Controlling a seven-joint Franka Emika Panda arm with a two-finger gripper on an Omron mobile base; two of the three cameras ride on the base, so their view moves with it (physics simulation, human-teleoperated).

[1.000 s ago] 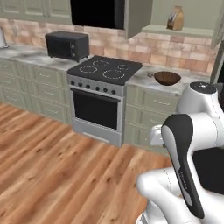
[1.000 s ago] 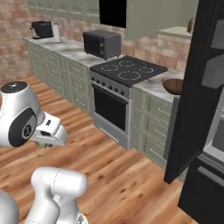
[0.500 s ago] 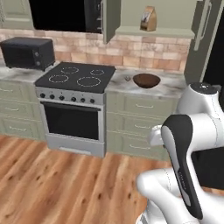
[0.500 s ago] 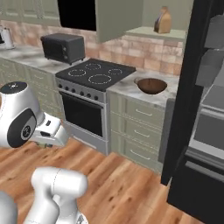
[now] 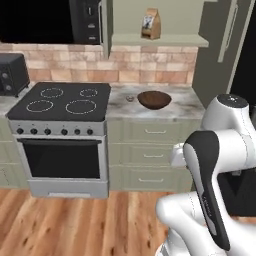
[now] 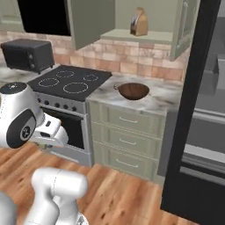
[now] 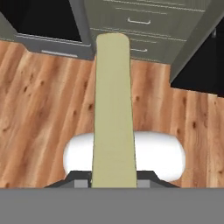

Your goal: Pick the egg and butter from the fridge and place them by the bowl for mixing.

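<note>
Holding butter, claw over floor

A marble counter beside the stove carries the bowl, with the egg lying just beside it. Both lie well ahead of the jaws, above the wooden floor.
</note>
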